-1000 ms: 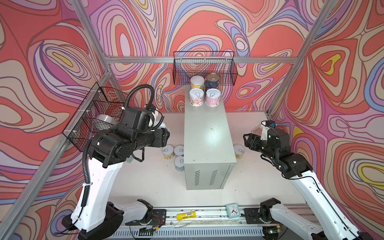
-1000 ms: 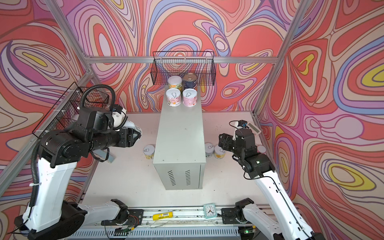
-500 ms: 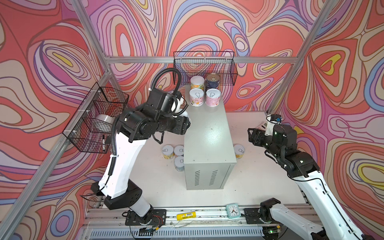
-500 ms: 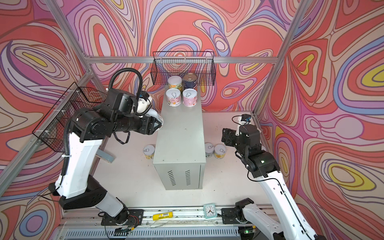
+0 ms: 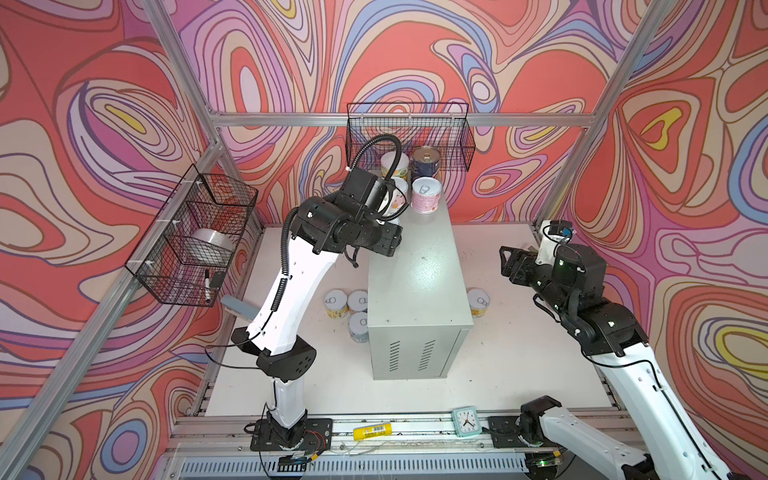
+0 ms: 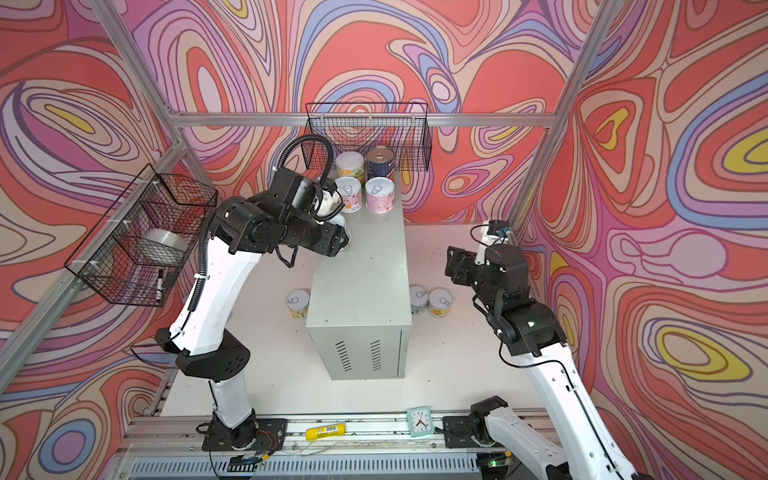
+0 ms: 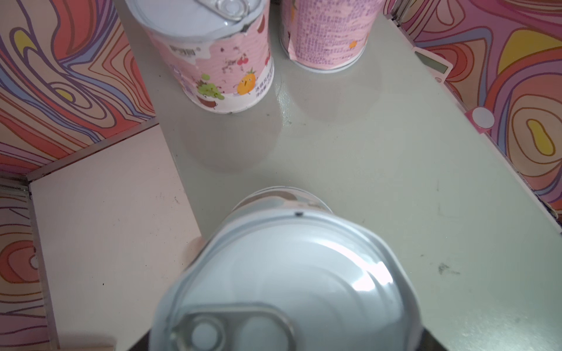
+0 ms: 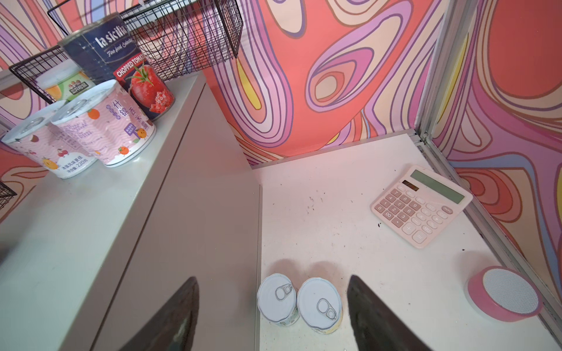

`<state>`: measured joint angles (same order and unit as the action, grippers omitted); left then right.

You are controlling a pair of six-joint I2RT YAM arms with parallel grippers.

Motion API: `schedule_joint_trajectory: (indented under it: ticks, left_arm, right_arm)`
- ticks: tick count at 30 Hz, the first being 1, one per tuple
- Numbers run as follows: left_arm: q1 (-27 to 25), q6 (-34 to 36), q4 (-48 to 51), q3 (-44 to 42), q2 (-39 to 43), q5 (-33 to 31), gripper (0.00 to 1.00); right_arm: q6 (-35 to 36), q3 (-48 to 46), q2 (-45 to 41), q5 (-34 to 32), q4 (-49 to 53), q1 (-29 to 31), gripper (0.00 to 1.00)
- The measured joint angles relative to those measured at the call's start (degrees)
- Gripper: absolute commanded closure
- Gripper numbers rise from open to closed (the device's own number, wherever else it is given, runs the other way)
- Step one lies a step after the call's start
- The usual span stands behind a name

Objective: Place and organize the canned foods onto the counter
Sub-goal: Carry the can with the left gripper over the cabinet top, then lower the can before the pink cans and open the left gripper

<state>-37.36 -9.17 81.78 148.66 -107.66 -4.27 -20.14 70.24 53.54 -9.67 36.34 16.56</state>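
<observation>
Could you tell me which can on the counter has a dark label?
The navy chopped-tomato can in the back row, beside the white-lidded can; the others are pale.

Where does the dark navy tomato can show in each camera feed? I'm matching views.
In a top view: dark navy can at the far end of the counter, right one of the rear pair.
In a top view: dark navy can, same spot.
Left wrist: not in it.
Right wrist: dark navy can behind the pink can.
Shared landmark: that pink can, directly before it, in all four.
</observation>
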Motion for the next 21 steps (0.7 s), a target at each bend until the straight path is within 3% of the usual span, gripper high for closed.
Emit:
schedule_joint_trajectory:
  ticks: [3,4,5,6,16,21]
  left_arm:
    - [0.00,0.15,-0.15,0.02,-0.07,0.00,0.46]
    - [0.00,0.17,-0.17,0.02,-0.07,0.04,0.39]
    - [0.00,0.17,-0.22,-0.07,-0.07,0.04,0.14]
    - [0.00,0.22,-0.52,-0.33,-0.07,0.09,0.03]
    - [-0.02,0.44,-5.79,-4.48,0.66,-0.04,0.00]
    - [-0.09,0.59,-10.08,-14.47,7.54,-0.15,0.00]
  right_arm:
    - [-0.04,0.26,0.44,0.11,-0.68,0.00,0.21]
    - [-0.04,0.26,0.63,0.17,-0.90,0.00,0.21]
    - [-0.07,0.26,0.85,0.26,-1.05,0.00,0.22]
    - [-0.07,0.26,1.03,0.31,-1.16,0.02,0.21]
    - [-0.13,0.55,1.38,1.33,-2.32,0.00,0.22]
    - [-0.50,1.62,1.51,2.03,-2.40,0.02,0.23]
